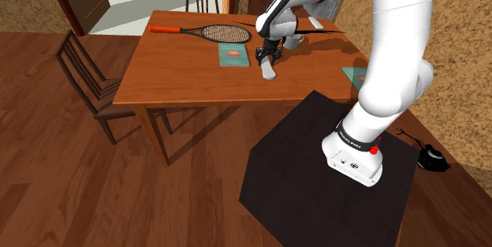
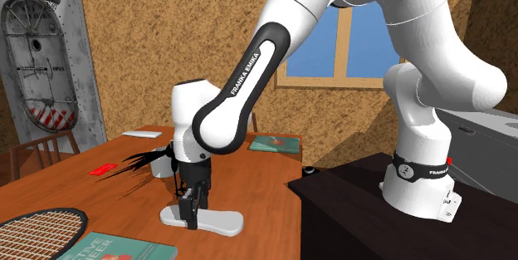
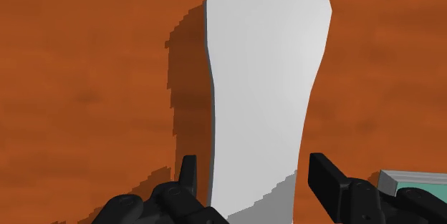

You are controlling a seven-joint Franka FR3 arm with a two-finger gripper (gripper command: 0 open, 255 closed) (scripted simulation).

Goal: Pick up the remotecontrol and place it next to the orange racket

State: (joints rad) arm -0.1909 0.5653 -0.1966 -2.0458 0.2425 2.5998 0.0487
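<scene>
We read "FRANKA EMIKA" in white capitals along the dark stretch of the arm in the second exterior view. A dark band low on the arm, just above the black stand, carries small white lettering that we cannot make out. The teal book nearest that camera has pale letters on its cover, cut by the picture's edge, and we cannot read them whole.

The fingers stand moderately apart, one on each side of the narrow end of the flat white piece. In the wrist view we see a gap between each finger and the white piece's edge, so they straddle it without touching it and hold nothing. The white piece lies flat on the brown worktop, just beside the teal book and apart from the racket.

We count one flat white piece and one racket, which has an orange handle and a black head. There are two teal books: one between the racket and the white piece, and another at the worktop's edge near the stand. There is one small red card. There are two chairs, one at the shoulder view's left and one at the worktop's far side
</scene>
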